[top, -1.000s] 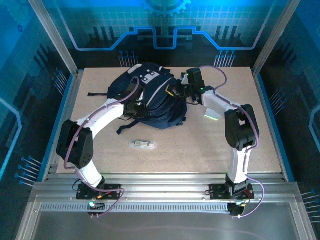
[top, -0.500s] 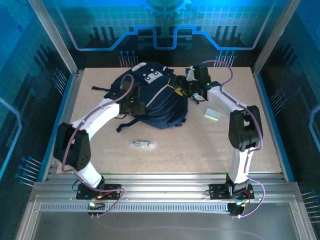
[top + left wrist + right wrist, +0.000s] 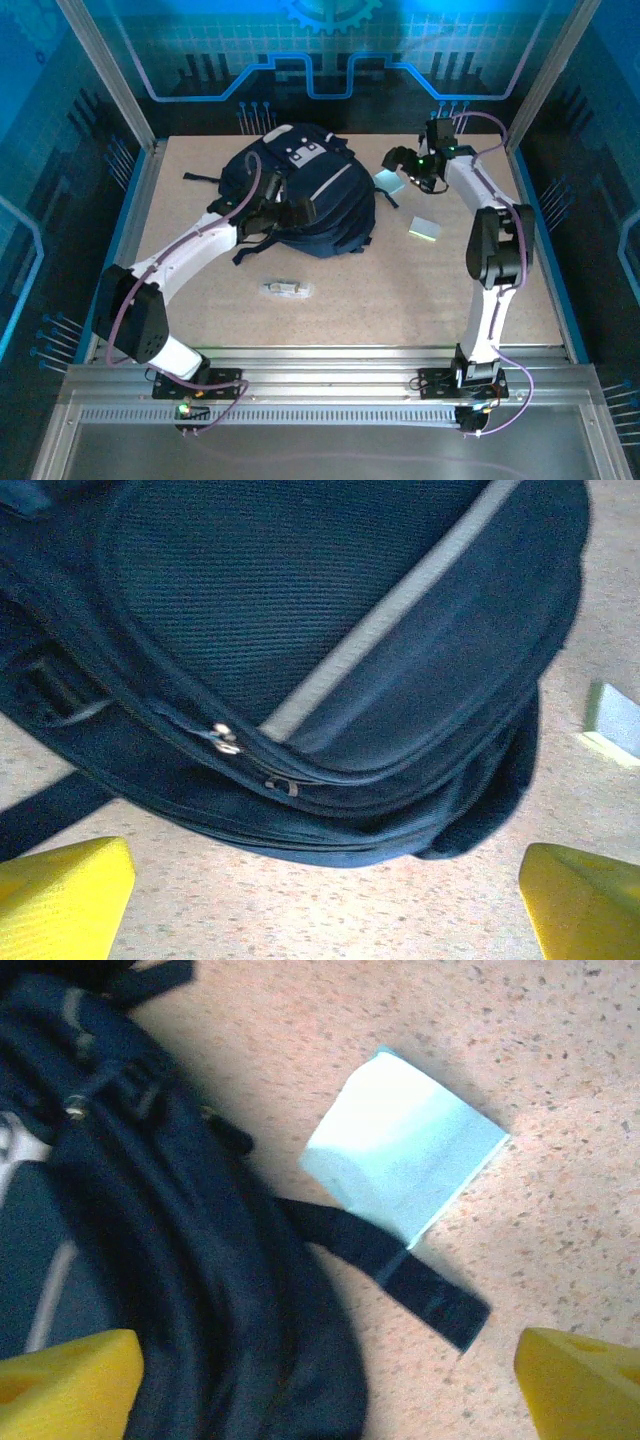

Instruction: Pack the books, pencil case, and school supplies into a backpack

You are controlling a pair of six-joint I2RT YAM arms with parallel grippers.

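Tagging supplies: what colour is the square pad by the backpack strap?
Pale blue; the pad shows best in the right wrist view.

Backpack [image 3: 318,200]: one.
Small pads on table [image 3: 400,300]: two. One pale-blue pad [image 3: 388,178], one yellow-green pad [image 3: 425,228].
Clear tube [image 3: 285,289]: one.
Loose items lying outside backpack: three in all.
Arms: two. Left arm [image 3: 190,250], right arm [image 3: 490,250].
Grippers: two. Left gripper [image 3: 303,211], right gripper [image 3: 393,160]. Two yellow fingertips [image 3: 60,895] apiece in wrist views.
Pale stripe [image 3: 400,610] across backpack front: one.
Silver zip pulls [image 3: 222,737]: two, side by side.
Black strap end [image 3: 400,1270] beside pale-blue pad: one.
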